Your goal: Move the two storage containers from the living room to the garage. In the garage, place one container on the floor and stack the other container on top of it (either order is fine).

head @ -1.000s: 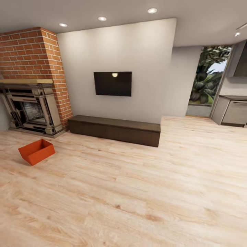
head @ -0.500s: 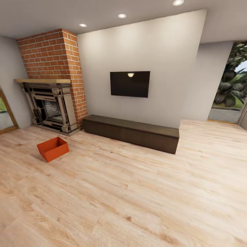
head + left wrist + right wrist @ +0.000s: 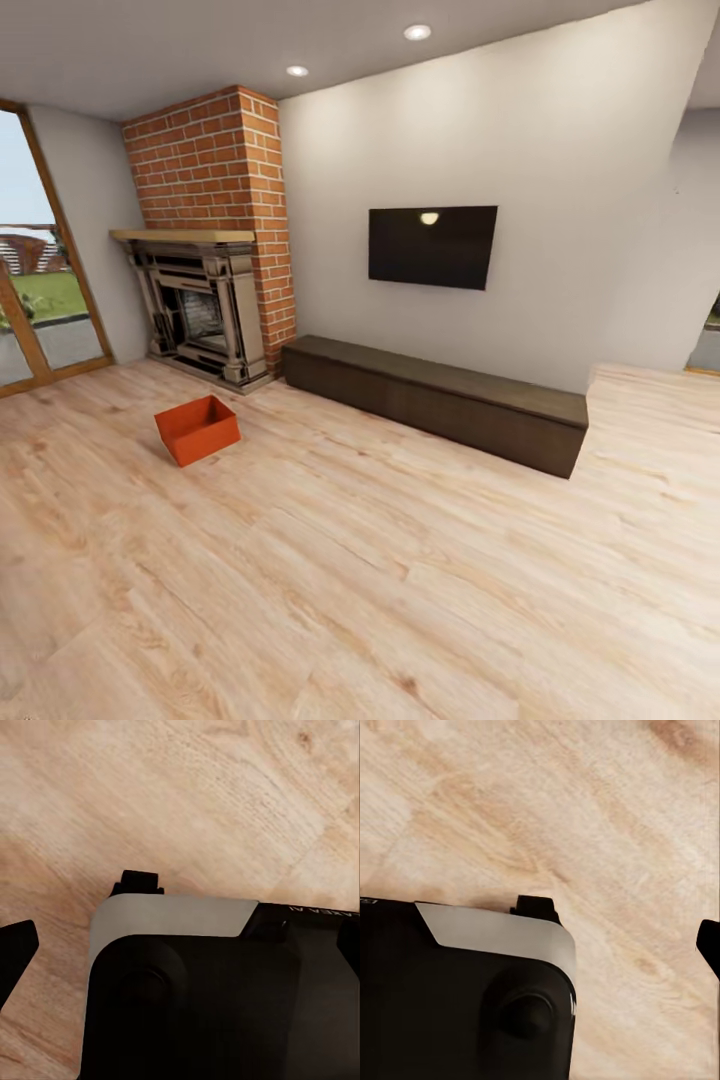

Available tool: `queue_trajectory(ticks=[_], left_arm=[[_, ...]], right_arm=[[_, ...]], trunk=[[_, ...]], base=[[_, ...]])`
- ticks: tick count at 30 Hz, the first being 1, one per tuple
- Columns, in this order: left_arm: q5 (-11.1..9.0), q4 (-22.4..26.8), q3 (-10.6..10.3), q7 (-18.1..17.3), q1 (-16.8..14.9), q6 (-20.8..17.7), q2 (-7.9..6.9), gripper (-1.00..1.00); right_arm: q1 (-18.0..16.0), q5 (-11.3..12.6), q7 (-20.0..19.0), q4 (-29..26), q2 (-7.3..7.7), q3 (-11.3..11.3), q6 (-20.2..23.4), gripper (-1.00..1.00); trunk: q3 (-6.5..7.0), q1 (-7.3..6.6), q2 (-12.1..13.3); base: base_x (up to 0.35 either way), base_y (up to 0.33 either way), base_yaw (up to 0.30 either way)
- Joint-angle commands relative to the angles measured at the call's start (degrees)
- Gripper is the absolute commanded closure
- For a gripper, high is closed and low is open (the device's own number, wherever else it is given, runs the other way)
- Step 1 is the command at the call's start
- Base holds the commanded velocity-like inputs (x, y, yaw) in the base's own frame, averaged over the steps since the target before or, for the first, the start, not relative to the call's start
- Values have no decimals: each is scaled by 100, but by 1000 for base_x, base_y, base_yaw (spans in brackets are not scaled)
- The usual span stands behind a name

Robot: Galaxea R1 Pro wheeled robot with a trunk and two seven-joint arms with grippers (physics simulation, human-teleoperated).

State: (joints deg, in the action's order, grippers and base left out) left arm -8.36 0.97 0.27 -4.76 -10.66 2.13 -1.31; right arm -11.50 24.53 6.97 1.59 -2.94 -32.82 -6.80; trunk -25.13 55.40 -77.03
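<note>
Both wrist cameras are looking down at the robot's own dark base [image 3: 195, 997] over light wood planks. A dark tip of the left gripper [image 3: 15, 949] is showing at the frame's edge and one of the right gripper [image 3: 709, 945] likewise; whether either pair of fingers is apart or together I cannot tell, though nothing is visibly clamped in them.

The task is judged to be at its very start. One storage container [image 3: 198, 429], orange-red and open-topped, is sitting empty on the wood-plank floor [image 3: 400, 580] of the living room, some way off to the left of the head view and just in front of the brick fireplace [image 3: 205, 300]. No part of the carrying or stacking looks done: this bin is waiting to be fetched, and the trip to the garage is all ahead.

The open floor between robot and bin is offering a clear path. Farther back, the long dark low cabinet [image 3: 440, 400] is lying along the cream wall under the wall TV [image 3: 432, 247], well apart from the bin. A glass door [image 3: 40, 290] is showing daylight at far left.
</note>
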Motion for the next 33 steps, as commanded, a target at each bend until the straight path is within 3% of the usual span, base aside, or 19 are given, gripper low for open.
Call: queue_trajectory(ticks=[1, 33], left_arm=[[-52, -9, -1, -29, -6, 15, -1, -100], [-52, -9, -1, -29, -6, 15, -1, -100]], right_arm=[[-7, 52, 6, 17, -5, -48, -31, -100], [-5, 52, 6, 17, -5, -49, -31, -100]], trunk=[[-6, 3, -3], [-6, 3, -3]], base=[[319, 0, 269], [319, 0, 269]])
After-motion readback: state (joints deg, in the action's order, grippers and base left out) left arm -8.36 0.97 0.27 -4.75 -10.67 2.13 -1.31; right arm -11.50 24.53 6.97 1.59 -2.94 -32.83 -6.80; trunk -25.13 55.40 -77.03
